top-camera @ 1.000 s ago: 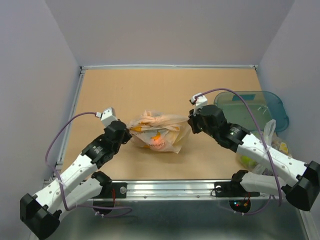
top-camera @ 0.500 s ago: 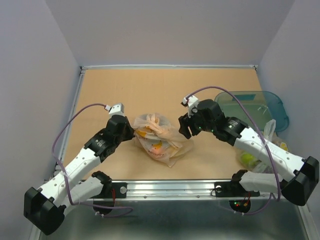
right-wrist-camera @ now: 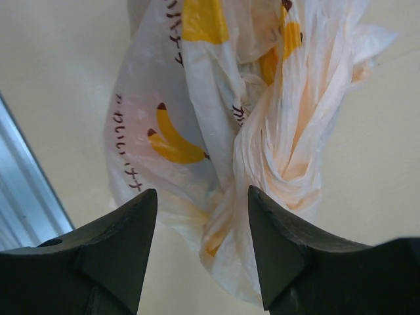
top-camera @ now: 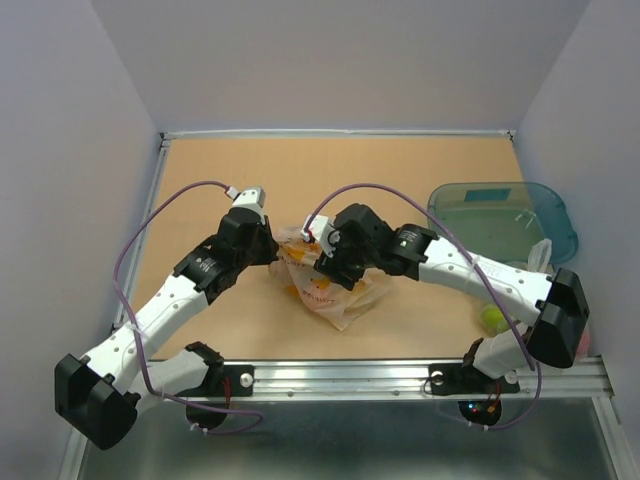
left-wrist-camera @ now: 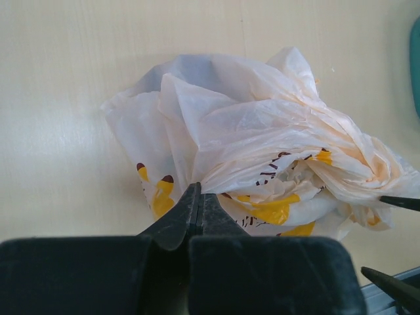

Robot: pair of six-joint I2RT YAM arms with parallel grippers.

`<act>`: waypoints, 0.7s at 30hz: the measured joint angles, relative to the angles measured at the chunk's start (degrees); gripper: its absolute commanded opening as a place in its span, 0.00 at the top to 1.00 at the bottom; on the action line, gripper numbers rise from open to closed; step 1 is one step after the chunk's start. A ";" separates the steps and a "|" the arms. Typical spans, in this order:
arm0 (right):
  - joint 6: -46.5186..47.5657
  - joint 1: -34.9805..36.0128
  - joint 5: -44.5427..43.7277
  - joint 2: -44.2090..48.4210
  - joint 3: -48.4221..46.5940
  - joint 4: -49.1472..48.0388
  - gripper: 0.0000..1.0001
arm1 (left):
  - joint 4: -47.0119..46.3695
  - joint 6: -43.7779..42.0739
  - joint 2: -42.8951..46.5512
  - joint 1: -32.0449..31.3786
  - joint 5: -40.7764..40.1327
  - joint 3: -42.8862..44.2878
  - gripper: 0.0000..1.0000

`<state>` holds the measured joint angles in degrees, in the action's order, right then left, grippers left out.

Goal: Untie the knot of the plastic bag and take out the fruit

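Note:
The plastic bag (top-camera: 335,290) lies crumpled mid-table, whitish-peach with yellow banana prints (right-wrist-camera: 172,141). My left gripper (top-camera: 272,250) is shut on a fold of the bag's left edge, and the plastic (left-wrist-camera: 262,131) fans out from the pinched tips (left-wrist-camera: 197,191). My right gripper (top-camera: 322,262) hovers open over the bag's middle. Its fingers straddle the bag (right-wrist-camera: 197,98) without touching it (right-wrist-camera: 201,190). The knot (right-wrist-camera: 292,147) is a twisted peach rope of plastic just ahead of the right finger (right-wrist-camera: 275,236). It also shows in the left wrist view (left-wrist-camera: 348,167). The fruit is hidden inside the bag.
An open teal tub (top-camera: 505,215) stands at the right. In front of it, partly behind my right arm, lies a clearer bag with green-yellow contents (top-camera: 492,318). A metal rail (top-camera: 350,375) runs along the near edge. Walls close in on the left, back and right.
My right gripper has opened, let go of the bag's right side and swung left over its middle. The left gripper has carried its pinched edge farther from me, to the right. The bag has slumped.

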<state>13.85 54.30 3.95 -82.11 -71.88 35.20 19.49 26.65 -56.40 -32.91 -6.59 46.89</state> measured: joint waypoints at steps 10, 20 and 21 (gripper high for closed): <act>4.57 1.27 -14.58 -2.62 0.00 -0.33 0.54 | 0.72 -0.31 0.00 0.00 0.96 0.00 1.00; 5.46 1.27 -20.39 -2.62 0.09 -5.18 0.68 | 1.16 -0.33 0.57 0.00 0.96 -0.02 1.00; 5.46 1.27 -20.65 -2.62 0.09 -5.62 0.68 | 1.16 -0.31 0.74 0.00 0.96 -0.04 1.00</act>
<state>19.31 55.57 -16.71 -84.73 -71.79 29.58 20.64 26.35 -55.66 -32.91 -5.63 46.85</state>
